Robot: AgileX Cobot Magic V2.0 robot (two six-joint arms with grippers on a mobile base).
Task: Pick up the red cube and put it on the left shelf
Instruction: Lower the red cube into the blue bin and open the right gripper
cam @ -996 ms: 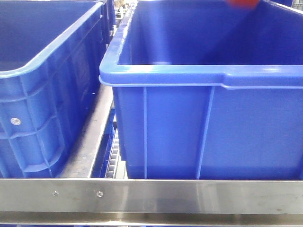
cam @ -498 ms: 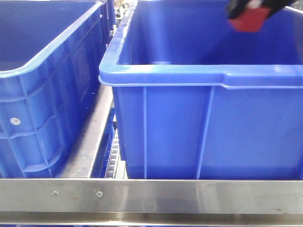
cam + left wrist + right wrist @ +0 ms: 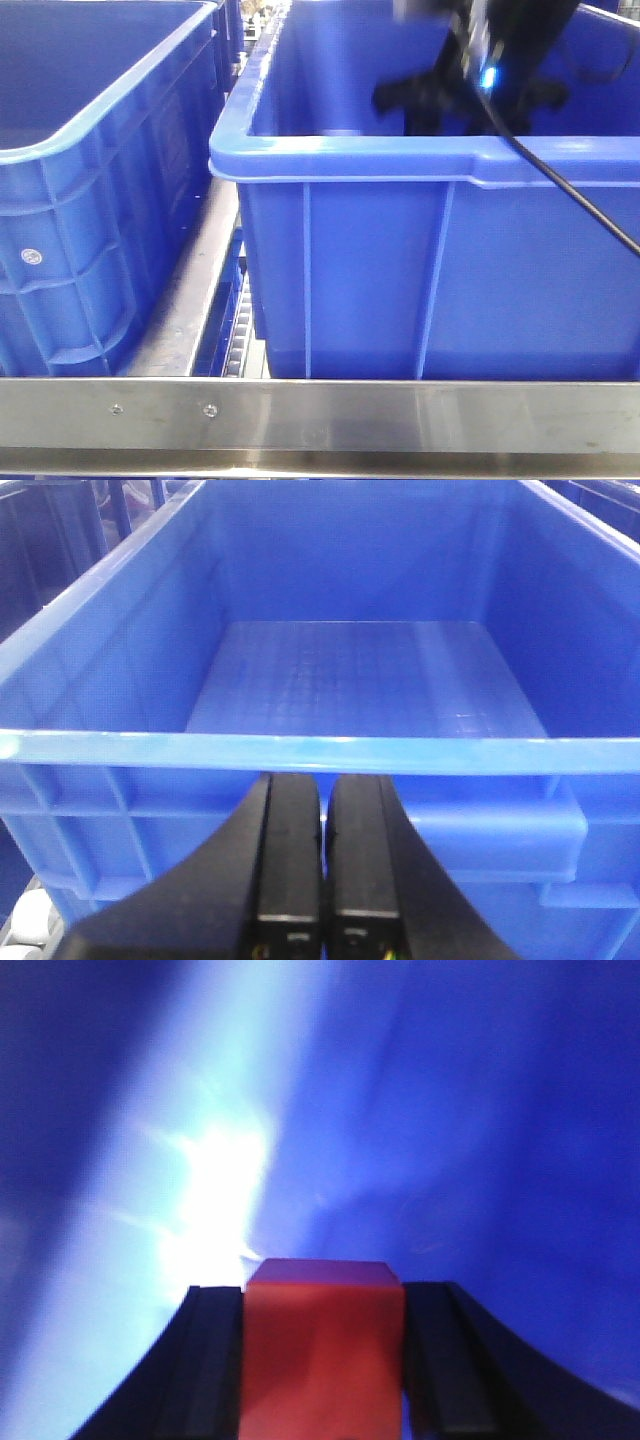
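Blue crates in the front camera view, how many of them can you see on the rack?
2. One blue crate sits at the left, cut off by the frame edge; a second fills the centre and right, with the right arm reaching into it. More may stand behind, partly hidden.

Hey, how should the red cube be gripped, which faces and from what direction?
By its two opposite flat side faces, coming down at a tilt from above, as the right gripper has it now: the red cube sits straight between the fingers, one pad flat on each side, front face clear. Parallel faces suit a pinch; edges or corners would slip.
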